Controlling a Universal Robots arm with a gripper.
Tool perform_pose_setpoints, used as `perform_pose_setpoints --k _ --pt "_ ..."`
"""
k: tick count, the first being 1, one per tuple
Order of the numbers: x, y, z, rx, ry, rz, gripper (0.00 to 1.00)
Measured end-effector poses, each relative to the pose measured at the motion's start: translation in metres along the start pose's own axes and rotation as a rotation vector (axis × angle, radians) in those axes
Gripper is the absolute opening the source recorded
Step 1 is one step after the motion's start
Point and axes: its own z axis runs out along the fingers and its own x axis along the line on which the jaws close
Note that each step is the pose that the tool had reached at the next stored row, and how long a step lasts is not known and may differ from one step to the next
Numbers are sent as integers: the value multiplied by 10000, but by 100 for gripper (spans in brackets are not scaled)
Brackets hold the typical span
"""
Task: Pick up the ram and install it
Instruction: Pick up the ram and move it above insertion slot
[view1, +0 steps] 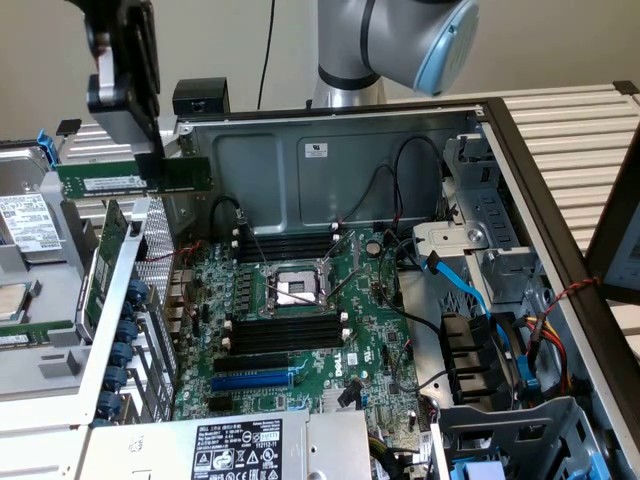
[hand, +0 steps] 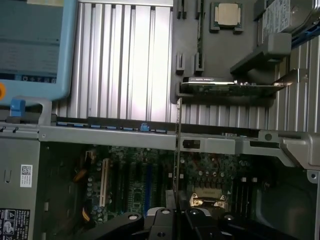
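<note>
The ram (view1: 130, 178) hangs in the upper left of the exterior view, lying level with its long edge down. It is above the chassis side wall (view1: 110, 310) and well apart from the motherboard (view1: 370, 340). The gripper (view1: 152, 165) is closed on its upper edge, a little off the stick's middle toward the exterior view's right. In the wrist view the ram (hand: 178, 150) shows edge-on as a thin line running out from the gripper (hand: 177, 212) across the chassis rail.

As I judge it, the risks from here are:

1. The grip sits off centre, so the longer free end could sag or swing. The stick would then meet a slot at a tilt and seat at only 1 end.
2. The ram is above the side wall, so a low path inward could knock its lower edge on that metal and twist it in the gripper.
3. The memory slots (view1: 290, 330) lie in 2 banks either side of the processor socket (view1: 298, 290). Drifting off line could put the edge contacts onto the socket.
4. If the white end clips (view1: 344, 335) are not swung open, pressing down would load the board rather than latch the stick.
5. A black cable (view1: 222, 203) loops near the upper bank and could be trapped beneath the stick.
</note>
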Motion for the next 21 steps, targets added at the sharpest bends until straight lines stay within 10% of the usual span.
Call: perform_pose_setpoints --k 21 --pt "-58 -828 10 0 0 -4 13"
